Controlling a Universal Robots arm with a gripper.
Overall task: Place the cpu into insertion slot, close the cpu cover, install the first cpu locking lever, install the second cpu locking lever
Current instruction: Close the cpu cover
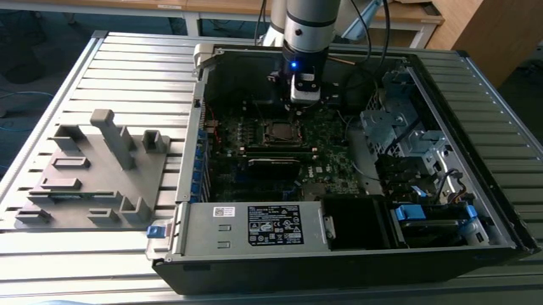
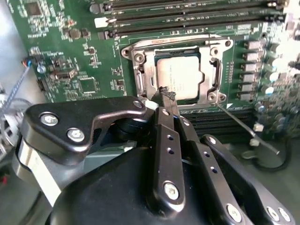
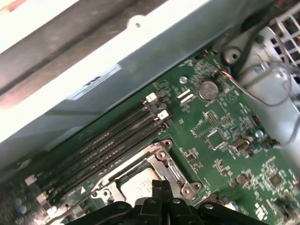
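Observation:
The cpu (image 2: 180, 79) lies flat in the insertion slot (image 1: 280, 131), its silver-grey top showing through the window of the cpu cover (image 2: 145, 70). The cover is folded down over the chip. One thin locking lever (image 2: 168, 38) runs along the socket's edge beside the memory slots. A second lever (image 2: 246, 126) sticks out at a slant away from the socket corner. My gripper (image 2: 166, 93) hovers just above the socket's edge, shut with nothing between its fingers. It stands over the board in the exterior view (image 1: 299, 109), and its tips sit over the chip (image 3: 138, 185) in the first wrist view (image 3: 161, 183).
Long black memory slots (image 2: 187, 21) run beside the socket. The open computer case has metal walls (image 1: 197, 127) and a drive cage (image 1: 398, 133) at the exterior view's right. A grey fixture plate (image 1: 93, 171) sits on the table at the exterior view's left.

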